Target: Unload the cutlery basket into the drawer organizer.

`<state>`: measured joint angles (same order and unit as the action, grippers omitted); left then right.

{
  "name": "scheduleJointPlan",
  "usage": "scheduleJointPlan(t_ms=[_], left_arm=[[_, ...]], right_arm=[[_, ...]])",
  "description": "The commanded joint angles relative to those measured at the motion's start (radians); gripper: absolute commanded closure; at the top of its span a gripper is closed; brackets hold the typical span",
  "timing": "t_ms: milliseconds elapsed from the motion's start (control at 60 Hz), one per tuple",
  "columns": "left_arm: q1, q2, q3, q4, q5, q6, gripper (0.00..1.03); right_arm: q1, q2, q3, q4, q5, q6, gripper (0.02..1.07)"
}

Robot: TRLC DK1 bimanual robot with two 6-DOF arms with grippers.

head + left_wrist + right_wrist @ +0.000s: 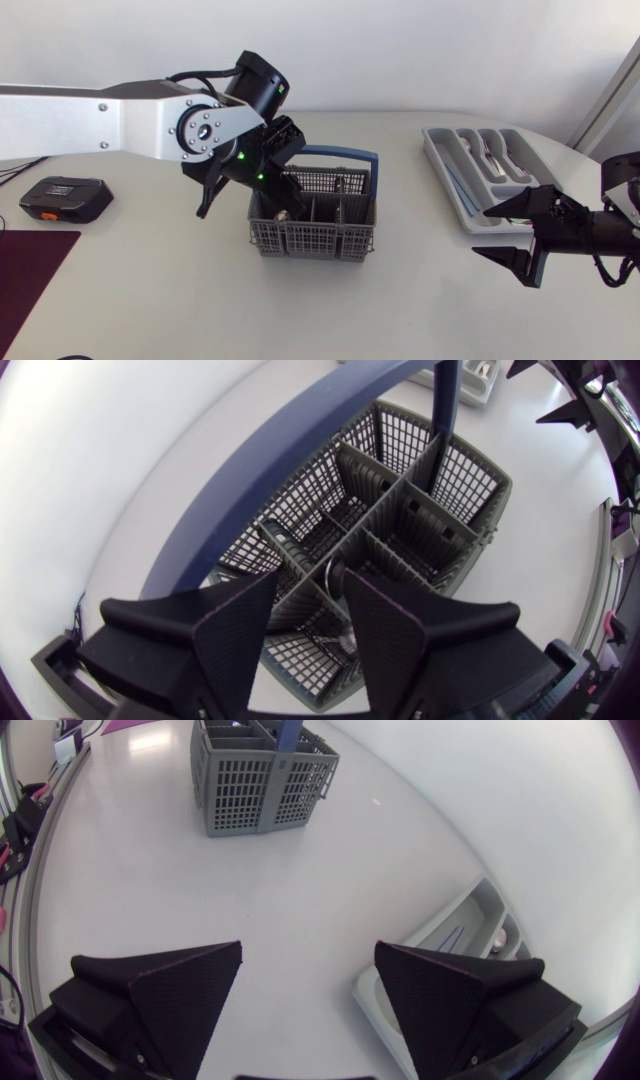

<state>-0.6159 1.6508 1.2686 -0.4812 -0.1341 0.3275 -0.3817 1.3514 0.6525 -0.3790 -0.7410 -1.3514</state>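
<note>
The left gripper (310,588) is seen with fingers apart and empty, just above the cutlery basket (455,485), where at least one metal piece (285,545) remains to be unloaded. The right gripper (517,233), also spread and empty, is found beside the drawer organizer (440,150), in which some cutlery (488,150) is already laid. The task is judged partly done.

The cutlery basket (310,238) is mid-grey with walls of fine square mesh, and its handle (345,155) is dark blue. The drawer organizer (440,160) is a paler grey and the cutlery (490,150) in it is silvery. The left gripper (310,580) and right gripper (309,948) are matte black, the left arm (100,120) is silver-grey with black joints and small green lights (240,155), the table (400,310) is off-white, the mat (30,265) is dark maroon, and the box (65,198) is black edged in orange.
</note>
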Motion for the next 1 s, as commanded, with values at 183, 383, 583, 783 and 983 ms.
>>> scheduleJointPlan(t_ms=[183, 383, 583, 783, 983], left_arm=[[-0.001, 0.012, -0.008, -0.01, -0.009, -0.019, 0.56], [-0.012, 0.001, -0.051, 0.02, -0.009, -0.019, 0.56], [-0.025, -0.028, -0.133, 0.116, -0.038, -0.015, 0.56], [-0.038, -0.036, -0.193, 0.202, -0.079, -0.007, 0.56], [-0.033, -0.036, -0.207, 0.257, -0.079, 0.005, 0.56]], right_arm=[[0.046, -0.049, -0.079, 0.043, -0.015, 0.069, 0.11], [0.056, -0.057, -0.097, 0.06, -0.015, 0.084, 0.11], [0.06, -0.057, -0.109, 0.068, -0.015, 0.087, 0.11], [0.067, -0.057, -0.122, 0.086, -0.015, 0.094, 0.11], [0.07, -0.06, -0.128, 0.086, -0.015, 0.095, 0.11]])
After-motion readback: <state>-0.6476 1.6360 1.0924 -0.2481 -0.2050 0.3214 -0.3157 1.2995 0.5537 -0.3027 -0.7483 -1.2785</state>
